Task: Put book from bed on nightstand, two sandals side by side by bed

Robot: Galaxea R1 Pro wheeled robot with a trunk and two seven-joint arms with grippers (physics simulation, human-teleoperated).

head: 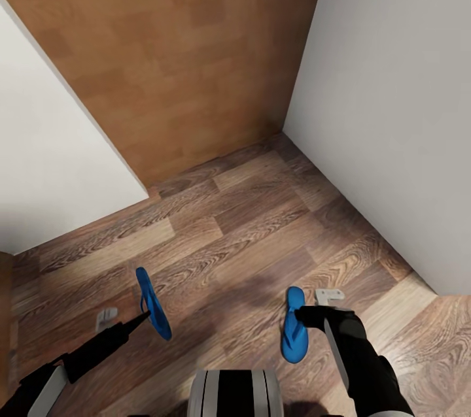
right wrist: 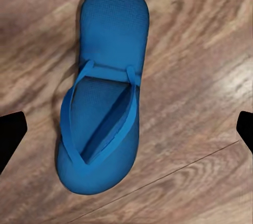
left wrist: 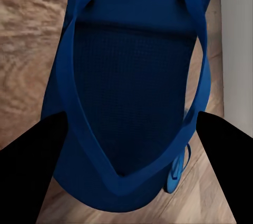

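Blue sandal [head: 152,303] clamped in left hand [head: 145,316], tilted above floor [head: 235,240].

head view downward, wrists close (shared sandals [head: 294,325])

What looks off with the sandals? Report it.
The left sandal stands on edge, gripped by the left end effector instead of lying flat. The right sandal lies flat on the floor below the open right end effector, well apart from the other. Nothing appears damaged.
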